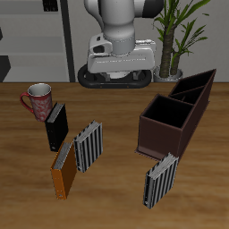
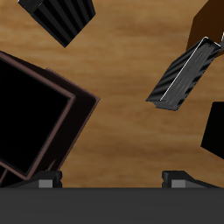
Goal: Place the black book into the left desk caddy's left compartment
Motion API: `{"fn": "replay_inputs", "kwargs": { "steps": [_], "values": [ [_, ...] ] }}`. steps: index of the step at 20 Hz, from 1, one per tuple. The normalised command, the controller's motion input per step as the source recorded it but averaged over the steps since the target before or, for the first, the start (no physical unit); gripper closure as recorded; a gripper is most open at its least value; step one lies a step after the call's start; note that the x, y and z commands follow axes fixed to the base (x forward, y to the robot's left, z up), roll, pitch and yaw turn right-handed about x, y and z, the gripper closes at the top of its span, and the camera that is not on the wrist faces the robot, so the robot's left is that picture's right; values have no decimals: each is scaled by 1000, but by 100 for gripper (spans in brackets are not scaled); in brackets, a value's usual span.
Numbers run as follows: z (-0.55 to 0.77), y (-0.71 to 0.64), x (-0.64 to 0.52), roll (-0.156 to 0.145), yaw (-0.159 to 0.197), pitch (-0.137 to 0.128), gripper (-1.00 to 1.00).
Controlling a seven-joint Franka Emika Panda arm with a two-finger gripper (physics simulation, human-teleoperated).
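Note:
The black book (image 1: 56, 127) stands on edge beside the red mug (image 1: 38, 100), near the table's side; the wrist view catches only its edge (image 2: 215, 131). The dark brown desk caddy (image 1: 170, 118) stands open-topped across the table from the book, and it also shows in the wrist view (image 2: 35, 114). I cannot tell which of its compartments is the left one. My gripper (image 1: 114, 59) hangs high at the back of the table, far from both the book and the caddy. In the wrist view the gripper (image 2: 114, 182) is open and empty, its jaws wide apart.
A grey-and-white striped book (image 1: 88, 146) and an orange-brown book (image 1: 63, 170) stand just in front of the black book. Another striped book (image 1: 159, 179) stands in front of the caddy. A potted plant (image 1: 174, 40) stands at the back.

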Motion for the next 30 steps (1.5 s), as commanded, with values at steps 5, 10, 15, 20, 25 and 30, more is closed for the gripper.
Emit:
{"fn": "replay_inputs", "kwargs": {
  "steps": [5,10,15,20,25,30],
  "values": [
    [-4,-105,88,30,24,-4,-100],
    [36,-313,179,-12,1,-4,-100],
    [56,-347,160,-24,-28,-10,-100],
    [51,-452,112,17,-31,-25,-100],
    [-7,-521,17,-14,-17,-51,-100],
    [-106,-472,-55,-22,-15,-11,-100]
  ]
}}
